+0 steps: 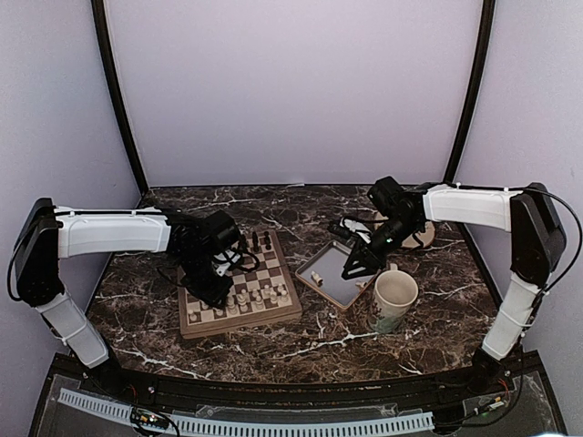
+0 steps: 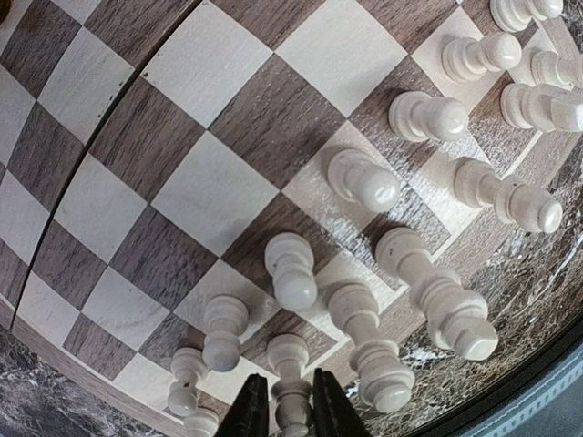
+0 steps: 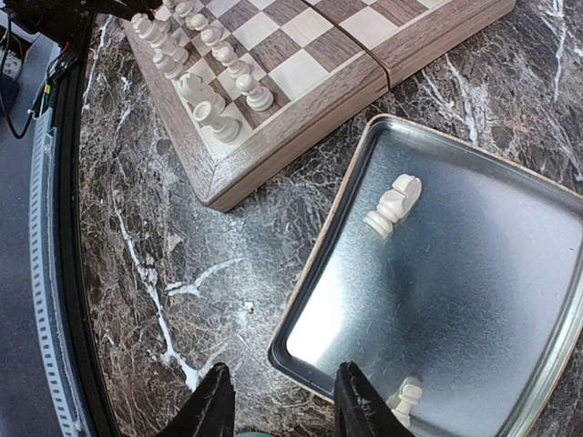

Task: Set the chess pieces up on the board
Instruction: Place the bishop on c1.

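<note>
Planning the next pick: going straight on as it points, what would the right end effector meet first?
The right end effector would probably meet the near corner rim of the grey tray first; depth is unclear.

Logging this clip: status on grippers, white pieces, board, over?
Left gripper: jaws straddle one chess piece on the board, grip unclear. Right gripper open, empty, over the tray rim. Two white pieces lie in it.

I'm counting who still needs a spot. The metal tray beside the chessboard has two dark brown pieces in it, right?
No. The two pieces in the metal tray are cream-white, not dark brown: one lies on its side, the other is by the near rim. The right wrist view shows them. The tray is beside the chessboard, as you said.
</note>
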`<act>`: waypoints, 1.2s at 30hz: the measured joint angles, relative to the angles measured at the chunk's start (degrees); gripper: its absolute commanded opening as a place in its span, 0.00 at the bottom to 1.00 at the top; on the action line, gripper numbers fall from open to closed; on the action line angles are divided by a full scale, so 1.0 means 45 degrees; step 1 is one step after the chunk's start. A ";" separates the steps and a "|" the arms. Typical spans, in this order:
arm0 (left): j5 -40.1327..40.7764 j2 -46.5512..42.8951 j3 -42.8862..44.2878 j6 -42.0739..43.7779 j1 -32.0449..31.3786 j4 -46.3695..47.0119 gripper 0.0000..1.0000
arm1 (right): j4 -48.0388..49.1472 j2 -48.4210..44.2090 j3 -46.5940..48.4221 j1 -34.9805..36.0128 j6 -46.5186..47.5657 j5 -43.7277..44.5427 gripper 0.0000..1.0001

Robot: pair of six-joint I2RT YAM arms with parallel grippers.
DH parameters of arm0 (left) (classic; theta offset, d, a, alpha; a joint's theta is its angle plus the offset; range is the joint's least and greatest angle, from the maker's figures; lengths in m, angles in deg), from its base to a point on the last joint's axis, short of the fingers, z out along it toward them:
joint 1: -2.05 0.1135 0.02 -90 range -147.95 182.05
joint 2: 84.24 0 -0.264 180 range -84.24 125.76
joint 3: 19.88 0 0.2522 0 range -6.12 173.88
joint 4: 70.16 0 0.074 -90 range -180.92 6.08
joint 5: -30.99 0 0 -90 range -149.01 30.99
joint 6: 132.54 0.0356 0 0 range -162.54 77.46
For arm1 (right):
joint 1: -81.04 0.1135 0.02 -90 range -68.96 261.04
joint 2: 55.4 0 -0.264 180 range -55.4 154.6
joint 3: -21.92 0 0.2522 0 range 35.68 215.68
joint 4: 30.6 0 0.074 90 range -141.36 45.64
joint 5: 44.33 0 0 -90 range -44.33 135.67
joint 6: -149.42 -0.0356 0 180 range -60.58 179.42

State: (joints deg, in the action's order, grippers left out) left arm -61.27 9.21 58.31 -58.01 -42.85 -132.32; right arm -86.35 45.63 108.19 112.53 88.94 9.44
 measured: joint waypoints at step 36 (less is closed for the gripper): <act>0.1987 -0.2108 0.1608 -0.0724 0.0000 0.0330 0.38 | 0.0408 0.3390 0.3293 0.2438 -0.3128 0.5498 0.38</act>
State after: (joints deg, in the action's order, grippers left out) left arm -52.33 -0.27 65.54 -61.26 -42.85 -130.84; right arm -84.52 60.89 123.01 123.50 74.86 34.18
